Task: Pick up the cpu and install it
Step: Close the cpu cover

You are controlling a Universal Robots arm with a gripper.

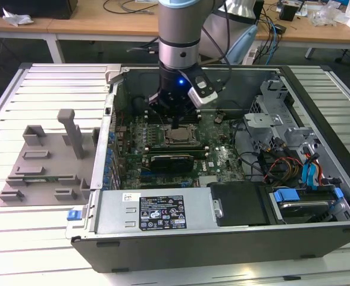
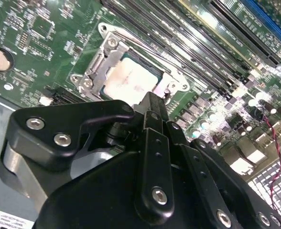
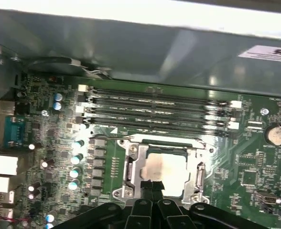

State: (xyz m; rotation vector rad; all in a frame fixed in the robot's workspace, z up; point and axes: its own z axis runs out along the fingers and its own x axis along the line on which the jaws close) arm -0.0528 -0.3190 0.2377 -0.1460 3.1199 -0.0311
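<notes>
Arm (image 1: 180, 30) vertical, wrist (image 1: 178, 56) pointing straight down. Gripper (image 3: 152, 183) low, fingers (image 2: 155, 114) drawn together, prob. fully closed; tips partly hidden.

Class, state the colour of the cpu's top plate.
The cpu has a silvery-beige top plate; the first wrist view shows it best.

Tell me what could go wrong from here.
The hand hangs at the edge of the cpu, which lies within the socket frame; a sideways nudge might skew the chip on its seat. The memory slots run close beside the socket; a wide swing might clip them.
</notes>
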